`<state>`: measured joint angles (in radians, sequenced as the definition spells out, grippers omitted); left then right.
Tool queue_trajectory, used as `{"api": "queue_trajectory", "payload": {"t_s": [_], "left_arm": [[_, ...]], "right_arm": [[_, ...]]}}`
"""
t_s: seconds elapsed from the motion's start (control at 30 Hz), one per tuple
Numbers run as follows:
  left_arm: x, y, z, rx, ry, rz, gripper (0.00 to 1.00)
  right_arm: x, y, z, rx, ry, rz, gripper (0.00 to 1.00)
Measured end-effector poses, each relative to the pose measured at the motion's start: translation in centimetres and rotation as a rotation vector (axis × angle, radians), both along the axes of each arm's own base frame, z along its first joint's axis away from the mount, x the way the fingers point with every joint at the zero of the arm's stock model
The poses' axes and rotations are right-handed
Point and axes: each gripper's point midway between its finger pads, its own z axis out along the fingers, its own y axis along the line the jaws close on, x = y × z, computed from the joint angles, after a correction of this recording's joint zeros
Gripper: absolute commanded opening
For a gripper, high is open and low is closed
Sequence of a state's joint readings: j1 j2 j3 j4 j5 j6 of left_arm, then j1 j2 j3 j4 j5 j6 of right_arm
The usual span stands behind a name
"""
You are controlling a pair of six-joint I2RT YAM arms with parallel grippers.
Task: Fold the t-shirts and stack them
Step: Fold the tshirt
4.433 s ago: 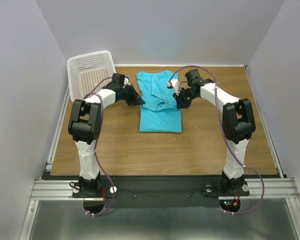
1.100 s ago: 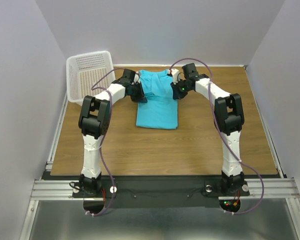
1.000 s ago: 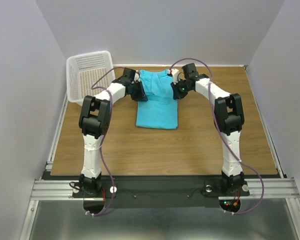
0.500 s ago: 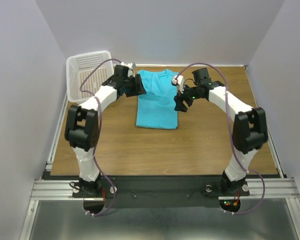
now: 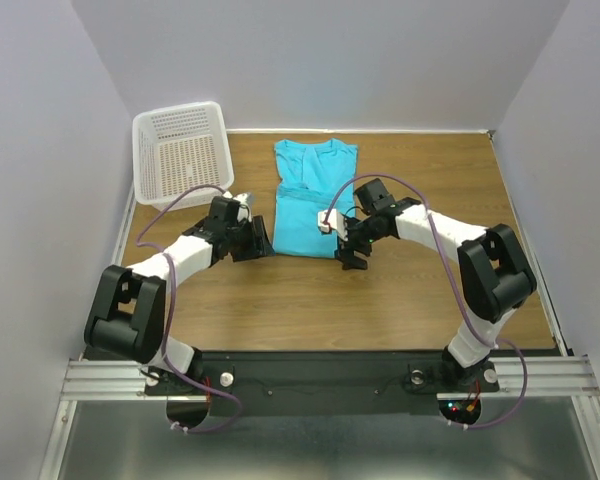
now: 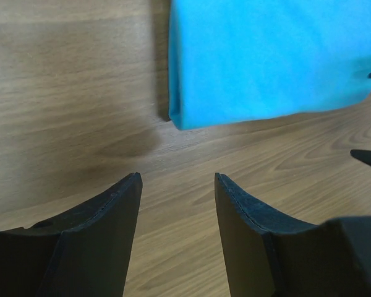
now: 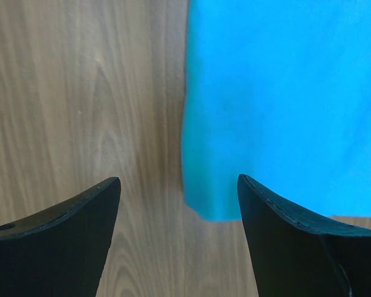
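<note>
The shirt is lying folded into a long strip at the far middle of the table, its collar end reaching toward the back edge and its hem end facing the arms. The long edges are running straight. The left gripper is hovering just beside the near left corner, jaws standing apart and holding nothing; in the left wrist view that corner is sitting just ahead of the gap. The right gripper is hanging at the near right corner, also spread wide and empty-handed. Bare wood is lying open all along the near side. A basket is sitting at the far left corner, apart from the shirt.
</note>
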<state>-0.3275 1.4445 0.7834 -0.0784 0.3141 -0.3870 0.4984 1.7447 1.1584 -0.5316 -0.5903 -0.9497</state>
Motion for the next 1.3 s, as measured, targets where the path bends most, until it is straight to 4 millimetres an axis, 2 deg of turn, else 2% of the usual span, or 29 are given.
{"api": "queue_trajectory", "payload": {"t_s": [0.07,0.2,0.4,0.63,0.93,1.13,1.3], "left_arm": [[-0.2,-0.1,-0.9,-0.006,0.025,0.009,0.62],[1.1,-0.9,-0.7,-0.056,-0.004,0.026,0.62],[2.4,-1.7,-0.7,-0.105,-0.026,0.055,0.62],[2.1,-1.8,-3.0,-0.106,0.051,0.078,0.60],[2.4,-2.3,-3.5,-0.124,0.065,0.083,0.44],[2.8,-2.9,-3.7,-0.140,0.070,0.078,0.33],[3.1,-3.2,-4.1,-0.155,0.079,0.080,0.18]], "right_arm": [[0.7,-0.4,-0.5,-0.031,-0.022,-0.015,0.81],[1.5,-0.9,-0.9,-0.067,-0.058,-0.030,0.80],[1.3,-1.8,-2.1,-0.106,-0.064,-0.043,0.76],[1.7,-2.0,-2.6,-0.128,-0.077,-0.056,0.70],[1.8,-2.1,-2.7,-0.136,-0.078,-0.074,0.61],[1.7,-2.2,-3.0,-0.138,-0.075,-0.081,0.52],[1.8,-2.2,-3.6,-0.142,-0.062,-0.089,0.31]]}}
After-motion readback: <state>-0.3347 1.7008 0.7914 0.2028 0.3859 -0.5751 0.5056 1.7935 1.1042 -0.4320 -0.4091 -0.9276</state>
